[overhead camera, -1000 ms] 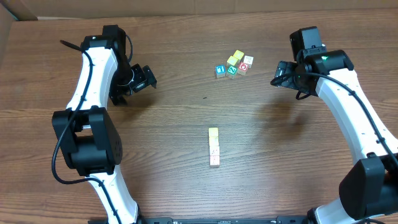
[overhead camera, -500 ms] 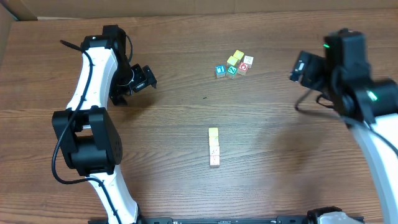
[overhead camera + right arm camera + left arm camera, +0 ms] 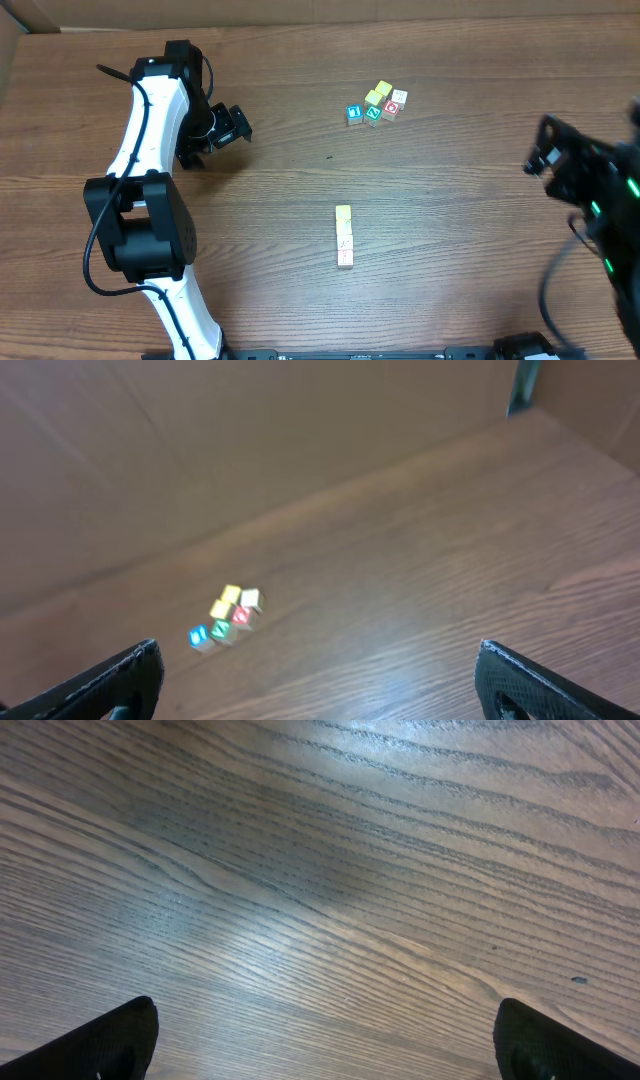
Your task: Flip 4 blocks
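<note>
I am keeping both tools spread wide, gripping nothing. The left gripper (image 3: 236, 124) is pointing down close over the table (image 3: 450, 250); the right gripper (image 3: 541, 158) is angling from the right edge. Some of the blocks (image 3: 376, 100) are sitting clustered at far centre.

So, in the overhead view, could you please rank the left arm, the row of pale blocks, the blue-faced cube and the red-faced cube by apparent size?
1. left arm, largest, though it rises nearer the camera.
2. row of pale blocks.
3. blue-faced cube and red-faced cube: they look alike, so no ranking between them.
</note>
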You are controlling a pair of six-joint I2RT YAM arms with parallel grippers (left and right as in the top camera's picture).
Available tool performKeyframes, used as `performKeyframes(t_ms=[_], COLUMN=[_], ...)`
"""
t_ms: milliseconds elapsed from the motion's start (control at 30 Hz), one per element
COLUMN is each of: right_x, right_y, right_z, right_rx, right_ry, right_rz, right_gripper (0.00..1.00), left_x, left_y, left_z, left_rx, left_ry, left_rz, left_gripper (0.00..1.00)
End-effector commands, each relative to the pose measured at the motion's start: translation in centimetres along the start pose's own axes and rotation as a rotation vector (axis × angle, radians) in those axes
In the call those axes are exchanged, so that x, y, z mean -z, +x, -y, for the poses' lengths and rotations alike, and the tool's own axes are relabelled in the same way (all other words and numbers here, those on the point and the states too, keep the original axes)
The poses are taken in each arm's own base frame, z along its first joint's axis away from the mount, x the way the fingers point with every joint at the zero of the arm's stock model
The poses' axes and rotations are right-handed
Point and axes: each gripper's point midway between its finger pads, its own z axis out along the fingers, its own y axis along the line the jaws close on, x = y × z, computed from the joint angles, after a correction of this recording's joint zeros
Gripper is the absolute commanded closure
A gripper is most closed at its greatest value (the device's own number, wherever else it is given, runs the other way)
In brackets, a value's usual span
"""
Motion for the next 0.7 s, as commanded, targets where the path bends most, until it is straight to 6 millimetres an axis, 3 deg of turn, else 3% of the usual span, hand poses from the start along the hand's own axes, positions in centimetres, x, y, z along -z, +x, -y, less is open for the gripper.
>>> performKeyframes(t_ms=[0, 200, 333, 500, 667], right_x=[4.0, 9.0, 10.9, 11.5, 10.1], right_y=[-1.5, -1.0, 0.2, 2.0, 5.0], right_z=[1.0, 2.8, 4.0, 5.1, 6.5], right_rx=[-0.025, -0.066, -0.09, -0.119, -0.135], right_ry=[-0.028, -0.086, -0.118, -0.149, -0.13], right_rz=[0.114, 0.239, 0.31, 0.392, 0.422], right_gripper=[0.0, 0.0, 0.0, 0.0, 0.0], left_x=[0.1, 0.1, 0.1, 0.1, 0.1], left_y=[-0.3, -0.3, -0.3, -0.3, -0.3], left_z=[0.2, 0.2, 0.2, 0.2, 0.2], left_rx=[-0.008, -0.008, -0.008, -0.007, -0.008], left_ry=[0.001, 0.0, 0.0, 0.001, 0.0], left_rz=[0.007, 0.007, 0.007, 0.007, 0.007], left_gripper=[0.0, 0.0, 0.0, 0.0, 0.0])
